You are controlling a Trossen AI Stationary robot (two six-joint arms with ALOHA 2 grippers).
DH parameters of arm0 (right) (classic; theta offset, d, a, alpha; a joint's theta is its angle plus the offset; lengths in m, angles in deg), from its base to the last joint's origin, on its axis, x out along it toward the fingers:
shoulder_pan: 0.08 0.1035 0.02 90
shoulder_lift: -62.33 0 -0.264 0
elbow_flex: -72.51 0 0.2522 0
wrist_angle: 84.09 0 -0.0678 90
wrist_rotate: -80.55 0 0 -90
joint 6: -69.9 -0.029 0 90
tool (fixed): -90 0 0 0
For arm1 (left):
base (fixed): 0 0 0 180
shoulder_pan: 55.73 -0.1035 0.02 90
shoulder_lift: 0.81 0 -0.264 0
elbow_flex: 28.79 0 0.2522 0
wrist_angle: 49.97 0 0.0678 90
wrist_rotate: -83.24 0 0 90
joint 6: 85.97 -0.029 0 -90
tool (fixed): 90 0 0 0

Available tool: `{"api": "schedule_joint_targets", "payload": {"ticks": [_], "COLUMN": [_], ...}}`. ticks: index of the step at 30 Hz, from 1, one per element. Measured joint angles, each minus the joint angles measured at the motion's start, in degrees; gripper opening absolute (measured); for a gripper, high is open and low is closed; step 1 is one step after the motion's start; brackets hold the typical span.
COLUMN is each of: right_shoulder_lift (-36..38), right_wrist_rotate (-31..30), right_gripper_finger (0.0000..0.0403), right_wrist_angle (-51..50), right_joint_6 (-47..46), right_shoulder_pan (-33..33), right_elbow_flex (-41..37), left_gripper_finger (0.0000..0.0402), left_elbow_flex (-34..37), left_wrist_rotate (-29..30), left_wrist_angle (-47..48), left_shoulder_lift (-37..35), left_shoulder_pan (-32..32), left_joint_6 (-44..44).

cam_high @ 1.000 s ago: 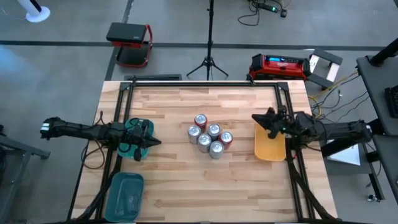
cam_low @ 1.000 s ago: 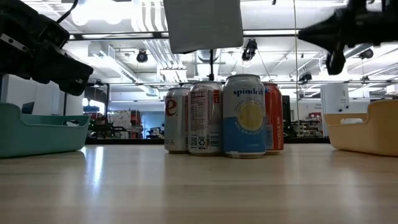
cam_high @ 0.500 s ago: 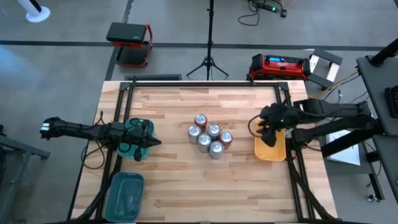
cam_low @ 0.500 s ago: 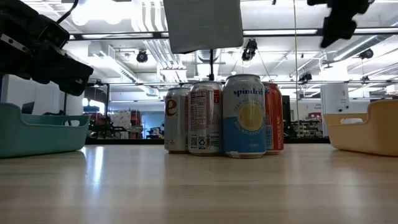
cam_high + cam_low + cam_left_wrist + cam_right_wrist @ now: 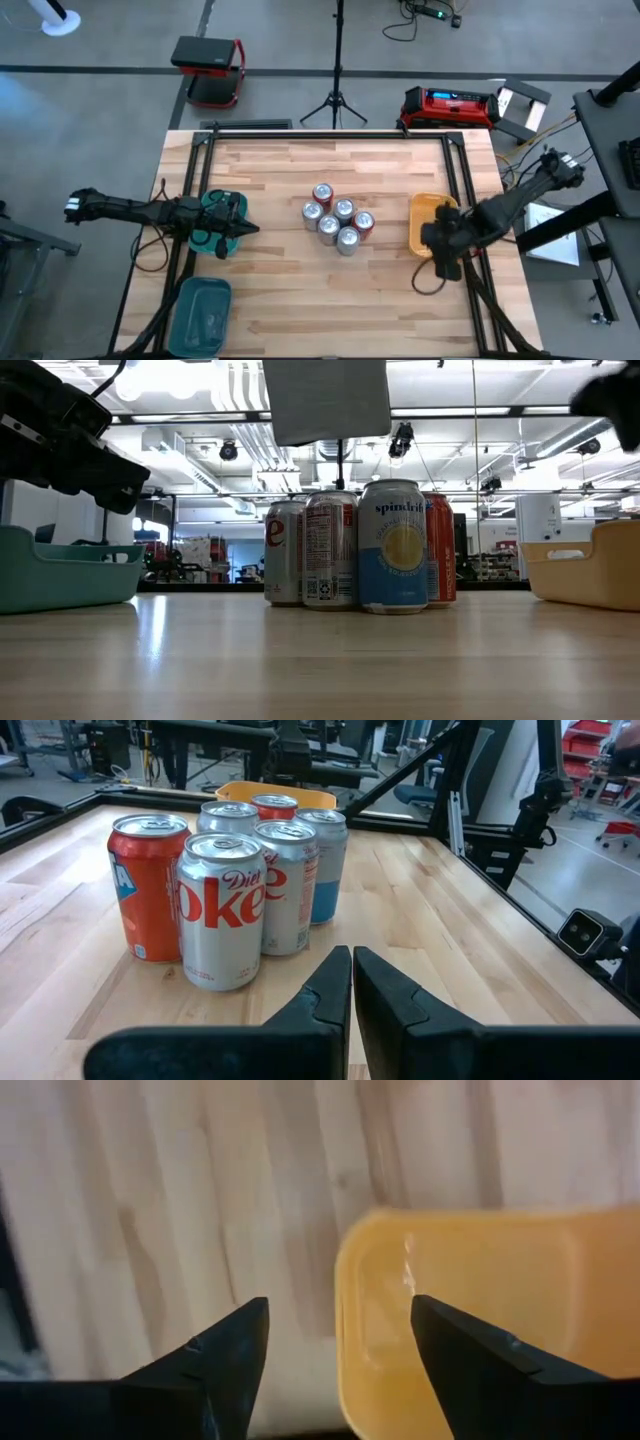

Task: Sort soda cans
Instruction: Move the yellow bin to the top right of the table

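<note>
The soda cans (image 5: 337,223) stand upright in one cluster at the middle of the desk. My right tool (image 5: 441,250), fingers apart and empty, hangs over the orange bin (image 5: 424,212), about as near to them as my closed left tool (image 5: 236,229)

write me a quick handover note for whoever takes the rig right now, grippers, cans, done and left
Left gripper: shut, empty, over the table's left side by a teal bin, pointing at the cans.
Right gripper: open, empty, above the orange bin's near end.
Soda cans: all six upright, clustered mid-table.
Done: no can in the orange bin or in the other teal bin.
Left: sort all six.
</note>
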Motion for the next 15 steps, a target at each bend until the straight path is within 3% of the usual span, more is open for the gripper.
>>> {"api": "schedule_joint_targets", "payload": {"ticks": [6, 15], "right_shoulder_lift": [-1.1, -6.4], "right_wrist_rotate": [-1.0, 0.9], "right_gripper_finger": [0.0247, 0.0239], "right_wrist_angle": [8.6, 9.2], "right_joint_6": [-5.6, -6.6], "right_shoulder_pan": [1.6, 1.3], "right_elbow_flex": [-7.8, -11.5], "left_gripper_finger": [0.0000, 0.0000], "left_elbow_flex": [0.0, 0.0], "left_wrist_rotate": [0.0, 0.0], "left_wrist_angle": [0.0, 0.0], "left_shoulder_lift": [0.0, 0.0], "left_shoulder_pan": [0.0, 0.0], "left_joint_6": [0.0, 0.0]}}
